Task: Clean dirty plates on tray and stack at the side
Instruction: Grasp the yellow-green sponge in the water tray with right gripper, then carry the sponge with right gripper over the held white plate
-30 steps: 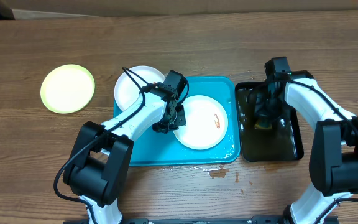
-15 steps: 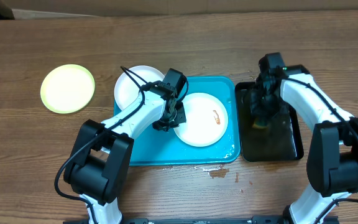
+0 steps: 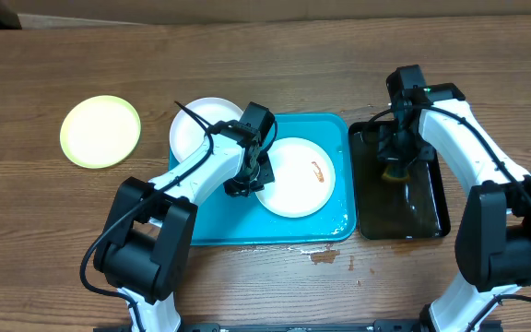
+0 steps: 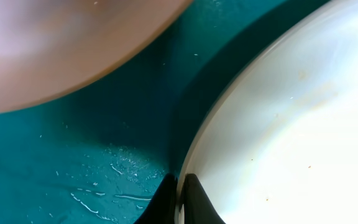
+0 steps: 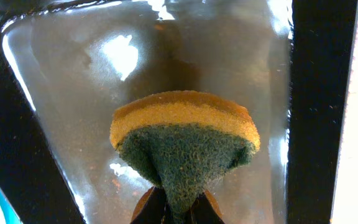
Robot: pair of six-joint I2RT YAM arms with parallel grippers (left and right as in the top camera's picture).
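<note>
Over black tray (image 3: 431,214) R gripper (image 5: 171,210) pinches sponge (image 5: 185,134); L gripper (image 4: 179,194) nips plate (image 4: 291,143).

On table (image 3: 293,65): tray (image 3: 215,221) in the middle, small tray (image 3: 427,217) just beside it on the R, no overlap. In the tray's R half, toward the back, lies the 1st plate (image 3: 293,184). L gripper (image 4: 179,198) is at that plate's L edge, a finger either side of the rim, low by the tray floor. 2nd plate (image 3: 199,129) at tray's back-L corner, overlapping the rim, mostly over tray. 3rd plate (image 3: 100,131) well apart to the L, on bare table. sponge (image 5: 185,134) pinched in R gripper (image 5: 178,208), over back half of small tray; touching or not, can't tell.
</note>
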